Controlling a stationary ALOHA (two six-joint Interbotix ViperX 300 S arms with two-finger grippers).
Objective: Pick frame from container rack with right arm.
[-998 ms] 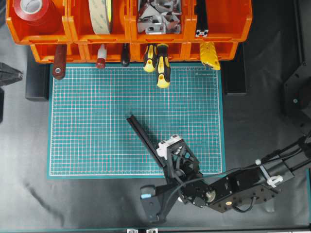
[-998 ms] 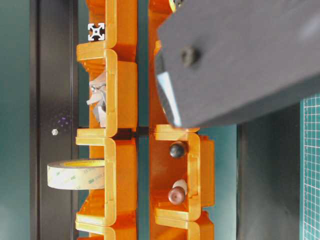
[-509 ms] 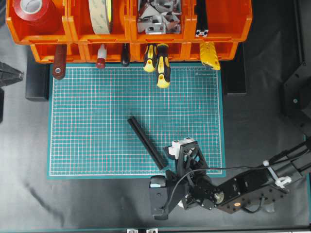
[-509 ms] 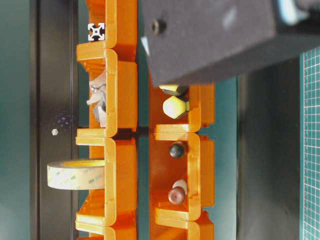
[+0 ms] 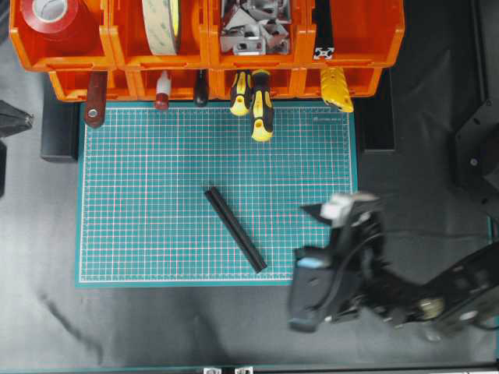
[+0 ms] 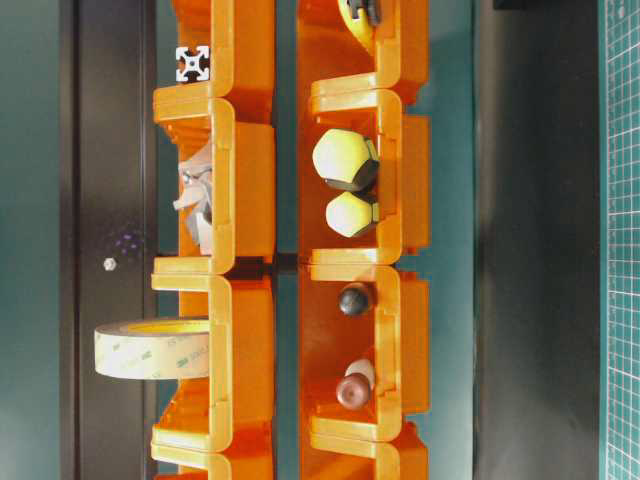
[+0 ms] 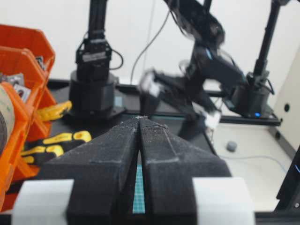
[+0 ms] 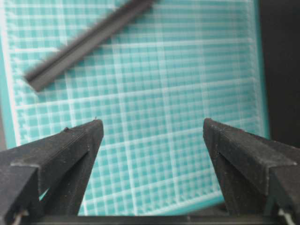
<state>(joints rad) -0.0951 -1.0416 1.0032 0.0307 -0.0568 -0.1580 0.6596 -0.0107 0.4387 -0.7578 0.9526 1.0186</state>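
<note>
Frame (image 5: pixel 235 228) is lying flat on the green mat (image 5: pixel 156 179), running diagonally from about 10 o'clock to 4 o'clock near the mat's lower middle, and nothing's touching it from what I can see. My right tool (image 8: pixel 149 154) is spread wide open with nothing in it, hovering over the mat's 5 o'clock corner just beside the frame's lower end, while the left tool (image 7: pixel 139 140) is pinched shut on nothing. A second bar (image 5: pixel 323 31) sits in the container rack (image 5: pixel 351 47) at 12 o'clock on the worktop (image 5: pixel 421 187).
</note>
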